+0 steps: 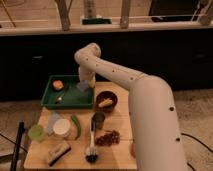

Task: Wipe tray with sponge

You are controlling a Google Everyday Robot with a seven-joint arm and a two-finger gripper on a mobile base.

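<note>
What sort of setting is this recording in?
Probably an indoor lab or office test area set up for kitchen chores: a small wooden table carrying a green tray, bowl and dish brush. The gripper is over the tray's right end.

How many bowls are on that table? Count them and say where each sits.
1: the brown bowl sits right of the green tray, behind the dark cup. The end effector hangs over the tray's right side. The arm may hide others.
</note>
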